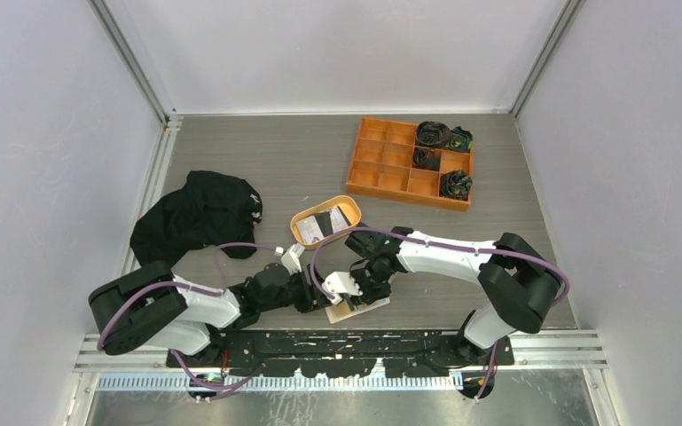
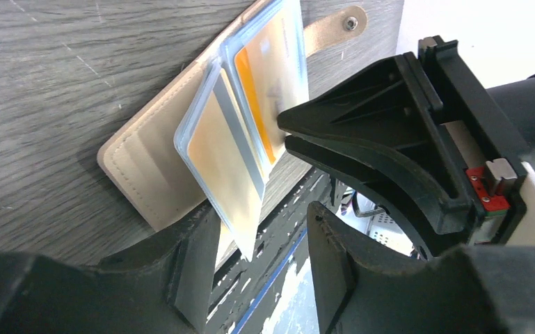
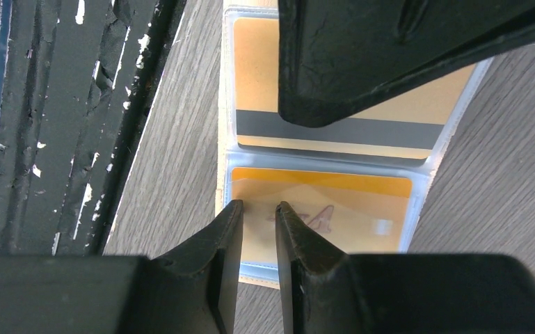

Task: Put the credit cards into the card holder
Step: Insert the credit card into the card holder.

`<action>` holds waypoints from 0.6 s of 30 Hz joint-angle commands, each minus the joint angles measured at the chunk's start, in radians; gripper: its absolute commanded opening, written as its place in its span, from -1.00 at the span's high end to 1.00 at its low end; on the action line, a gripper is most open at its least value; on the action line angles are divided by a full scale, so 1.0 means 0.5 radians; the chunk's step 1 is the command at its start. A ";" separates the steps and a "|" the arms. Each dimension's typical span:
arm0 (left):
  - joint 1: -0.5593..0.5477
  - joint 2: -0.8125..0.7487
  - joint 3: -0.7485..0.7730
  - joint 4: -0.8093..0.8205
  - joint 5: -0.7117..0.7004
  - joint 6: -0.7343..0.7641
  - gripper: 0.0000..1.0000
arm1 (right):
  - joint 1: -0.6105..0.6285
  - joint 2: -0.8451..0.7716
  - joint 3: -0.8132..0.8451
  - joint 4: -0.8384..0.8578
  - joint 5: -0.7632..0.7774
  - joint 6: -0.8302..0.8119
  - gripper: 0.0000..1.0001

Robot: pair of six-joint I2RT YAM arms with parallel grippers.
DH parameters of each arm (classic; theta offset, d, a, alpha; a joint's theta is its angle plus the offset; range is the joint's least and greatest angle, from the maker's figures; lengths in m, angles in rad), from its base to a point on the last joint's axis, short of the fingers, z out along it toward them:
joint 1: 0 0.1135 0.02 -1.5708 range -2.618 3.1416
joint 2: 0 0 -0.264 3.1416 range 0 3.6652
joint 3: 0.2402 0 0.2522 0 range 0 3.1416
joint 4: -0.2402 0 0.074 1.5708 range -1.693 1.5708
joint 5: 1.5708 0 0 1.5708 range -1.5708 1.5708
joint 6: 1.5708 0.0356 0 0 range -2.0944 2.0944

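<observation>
The card holder point(image 1: 361, 310) lies open near the table's front edge. It is beige with clear sleeves, shown in the left wrist view point(image 2: 146, 177). An orange card with a grey stripe point(image 3: 257, 104) sits in one sleeve and an orange card with a picture point(image 3: 348, 209) in the other. My left gripper point(image 2: 263, 212) is open, with a raised sleeve corner hanging between its fingers. My right gripper point(image 3: 256, 207) is almost shut with nothing in it, its tips on the picture card's sleeve; it also shows in the left wrist view point(image 2: 283, 131). A dark card and a light card point(image 1: 325, 224) lie in the oval tray point(image 1: 348, 204).
An orange compartment box point(image 1: 390, 164) with dark rolled items stands at the back right. A black cloth point(image 1: 197, 217) lies at the left. The black base rail point(image 3: 76, 125) runs right beside the card holder.
</observation>
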 commanded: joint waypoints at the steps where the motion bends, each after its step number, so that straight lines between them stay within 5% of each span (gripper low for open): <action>1: -0.017 -0.057 0.033 0.143 -0.021 0.006 0.02 | 0.010 0.004 0.040 0.022 0.028 0.022 0.41; 8: -0.023 0.040 0.025 0.335 0.002 -0.024 0.23 | -0.020 -0.033 0.072 0.001 -0.058 0.069 0.41; 18: -0.025 0.295 0.032 0.731 0.073 -0.085 0.28 | -0.155 -0.107 0.102 -0.058 -0.268 0.107 0.40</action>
